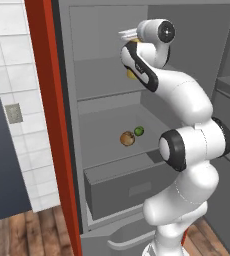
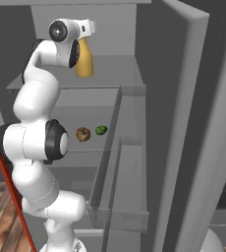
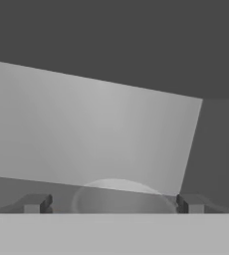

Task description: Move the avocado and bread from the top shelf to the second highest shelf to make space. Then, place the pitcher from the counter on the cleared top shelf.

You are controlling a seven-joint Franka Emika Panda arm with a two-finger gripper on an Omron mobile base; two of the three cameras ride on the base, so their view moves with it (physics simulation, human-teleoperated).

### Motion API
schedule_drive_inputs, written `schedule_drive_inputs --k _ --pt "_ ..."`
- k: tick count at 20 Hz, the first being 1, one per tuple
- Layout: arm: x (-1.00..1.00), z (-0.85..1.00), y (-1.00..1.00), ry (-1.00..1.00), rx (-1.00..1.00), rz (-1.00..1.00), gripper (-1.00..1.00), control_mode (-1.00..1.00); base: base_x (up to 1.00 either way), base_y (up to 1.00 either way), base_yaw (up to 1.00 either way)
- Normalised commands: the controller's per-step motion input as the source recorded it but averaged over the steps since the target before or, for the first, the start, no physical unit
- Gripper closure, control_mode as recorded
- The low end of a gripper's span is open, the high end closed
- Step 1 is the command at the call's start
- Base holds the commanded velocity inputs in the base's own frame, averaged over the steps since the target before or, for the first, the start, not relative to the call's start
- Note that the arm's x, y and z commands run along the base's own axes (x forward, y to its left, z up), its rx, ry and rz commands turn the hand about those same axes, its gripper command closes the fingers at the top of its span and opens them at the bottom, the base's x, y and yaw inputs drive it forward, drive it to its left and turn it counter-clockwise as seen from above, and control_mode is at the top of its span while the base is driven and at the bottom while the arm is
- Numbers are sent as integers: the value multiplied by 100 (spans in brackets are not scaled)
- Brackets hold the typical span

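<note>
Bread (image 1: 127, 138) and avocado (image 1: 139, 131) lie side by side on the second shelf (image 1: 107, 150), so the first step appears done. Above, the gripper (image 3: 111, 203) is at the pitcher (image 2: 84, 59) on the top shelf (image 2: 129, 87); its fingers (image 3: 34, 203) flank the neck, contact uncertain. Judged step: placing. Next: release and withdraw without tipping it.

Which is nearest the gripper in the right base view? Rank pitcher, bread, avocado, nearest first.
1. pitcher: on the top shelf, right at the gripper.
2. bread and avocado: side by side on the second highest shelf below, too close to call.
</note>
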Motion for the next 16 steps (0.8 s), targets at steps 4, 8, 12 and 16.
schedule_drive_inputs --k 4,8,12,16 --pt "0 0 0 -3 -1 0 -100 -100 0 0 0" --pt "0 0 0 -11 0 0 -100 -100 0 0 0" --pt "0 0 0 -13 0 0 -100 -100 0 0 0" --pt "0 0 0 -7 0 0 -100 -100 0 0 0"
